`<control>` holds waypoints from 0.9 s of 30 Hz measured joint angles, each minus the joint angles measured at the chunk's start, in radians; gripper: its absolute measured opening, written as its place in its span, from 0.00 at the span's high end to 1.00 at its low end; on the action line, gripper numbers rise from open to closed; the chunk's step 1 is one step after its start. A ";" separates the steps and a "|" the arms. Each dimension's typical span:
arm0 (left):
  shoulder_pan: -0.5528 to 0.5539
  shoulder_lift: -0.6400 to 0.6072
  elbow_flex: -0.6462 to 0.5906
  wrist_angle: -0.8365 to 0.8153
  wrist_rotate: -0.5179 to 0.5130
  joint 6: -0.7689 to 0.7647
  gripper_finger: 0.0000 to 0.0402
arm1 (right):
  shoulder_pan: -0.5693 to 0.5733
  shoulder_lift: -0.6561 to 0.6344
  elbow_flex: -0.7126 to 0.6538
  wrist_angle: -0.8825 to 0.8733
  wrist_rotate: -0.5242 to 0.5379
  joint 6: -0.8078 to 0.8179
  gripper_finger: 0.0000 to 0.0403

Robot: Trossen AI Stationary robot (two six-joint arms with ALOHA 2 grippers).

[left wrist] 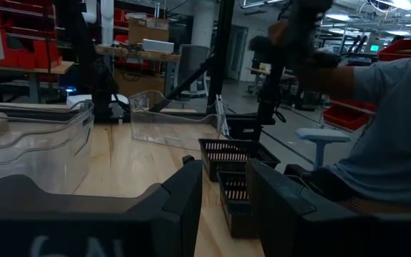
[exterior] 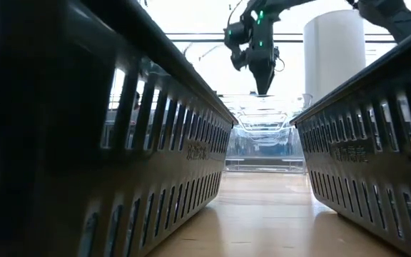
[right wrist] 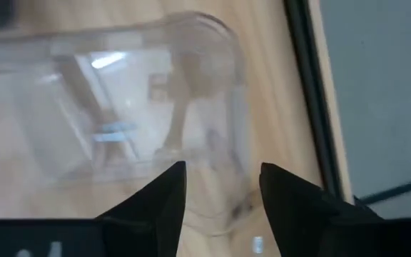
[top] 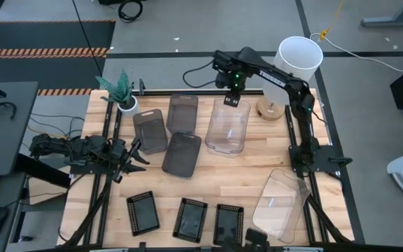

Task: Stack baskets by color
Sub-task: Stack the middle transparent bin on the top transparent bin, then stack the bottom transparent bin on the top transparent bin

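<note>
A clear basket [top: 227, 127] stands upright at the table's far middle. My right gripper [top: 234, 100] hangs open above its far end, fingers pointing down and clear of the rim [right wrist: 212, 28]. In the low view the gripper [exterior: 264, 89] is well above this basket [exterior: 262, 139]. A second clear basket [top: 280, 203] lies tilted at the near right. Three smoky grey baskets [top: 181, 154] rest at the far left centre. Three black mesh baskets [top: 189, 219] sit in a row along the near edge. My left gripper [top: 133, 155] waits open at the left edge, pointing level.
A tall white cylinder [top: 300, 57] stands beyond the far right corner, with a round wooden piece [top: 270, 108] beside it. A potted plant [top: 121, 91] sits at the far left. Bare wood [top: 236, 178] lies mid-table. A person [left wrist: 398, 135] sits at the near side of the table.
</note>
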 joint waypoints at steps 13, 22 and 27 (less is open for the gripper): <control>0.000 0.000 0.000 0.000 0.000 0.000 0.71 | 0.340 -0.308 -0.307 0.101 -0.015 0.213 0.56; 0.000 0.000 0.000 0.000 0.000 0.000 0.71 | 0.550 -0.622 -0.777 0.289 -0.026 0.567 0.56; 0.000 0.000 0.000 0.000 0.000 0.000 0.71 | 0.644 -0.718 -0.898 0.286 -0.024 0.747 0.56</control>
